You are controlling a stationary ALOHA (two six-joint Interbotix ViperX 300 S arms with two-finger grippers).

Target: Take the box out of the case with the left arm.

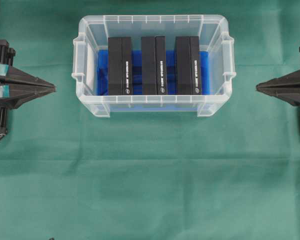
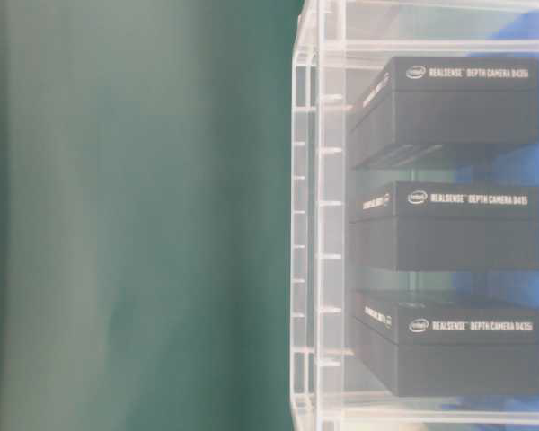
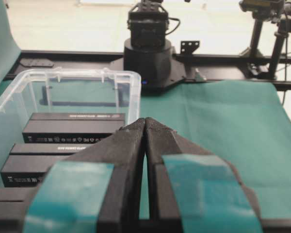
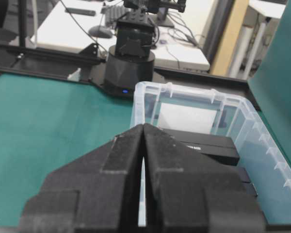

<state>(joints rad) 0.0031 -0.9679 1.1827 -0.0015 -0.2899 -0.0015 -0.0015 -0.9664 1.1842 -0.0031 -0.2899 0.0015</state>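
A: What's in the case (image 1: 153,23)?

B: Three black boxes stand on edge side by side on its blue sheet (image 1: 205,65): the left box (image 1: 120,65), the middle box (image 1: 154,65) and the right box (image 1: 188,65). The table-level view shows "RealSense Depth Camera" printed on them.

A: And the grippers?

B: The left gripper (image 1: 54,88) is pinched closed on nothing, just outside the case's left wall. The right gripper (image 1: 257,87) is likewise closed and empty, off the right wall. Both hang over the green cloth (image 1: 150,180).

A: Anything hard to read?

B: The small print on the box edges is too fine from overhead, and the table-level view cuts the case off on the right.
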